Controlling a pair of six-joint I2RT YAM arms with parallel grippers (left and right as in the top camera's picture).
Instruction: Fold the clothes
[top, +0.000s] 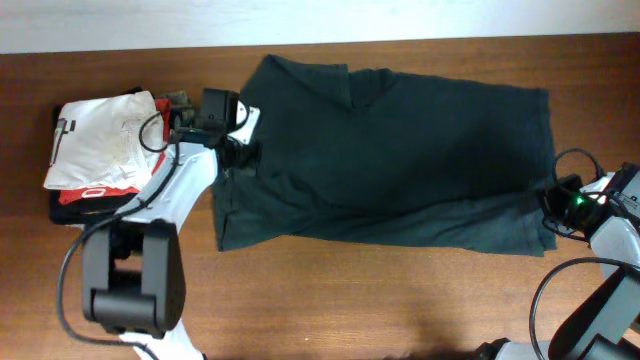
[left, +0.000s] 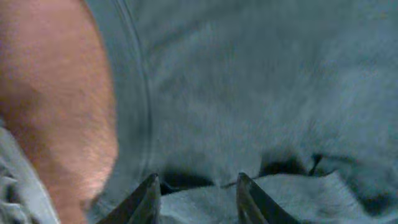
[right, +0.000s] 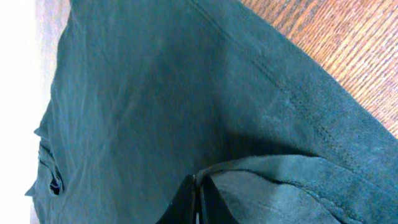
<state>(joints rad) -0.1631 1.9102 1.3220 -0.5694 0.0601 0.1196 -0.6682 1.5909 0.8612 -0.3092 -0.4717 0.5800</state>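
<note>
The dark charcoal T-shirt (top: 400, 150) lies spread out across the middle of the wooden table, plain side up, with its lower edge partly folded over. My left gripper (top: 240, 152) is at the shirt's left edge. In the left wrist view its jaws (left: 199, 186) are apart, with a ridge of the shirt's fabric (left: 249, 81) between them. My right gripper (top: 552, 198) is at the shirt's right edge. In the right wrist view its fingers (right: 199, 180) are pressed together on a raised fold of the shirt (right: 155, 93).
A stack of folded garments (top: 100, 145), white on top with red and dark ones under it, lies at the far left beside my left arm. Bare wooden table (top: 350, 300) runs along the front. It also shows in the right wrist view (right: 348, 37).
</note>
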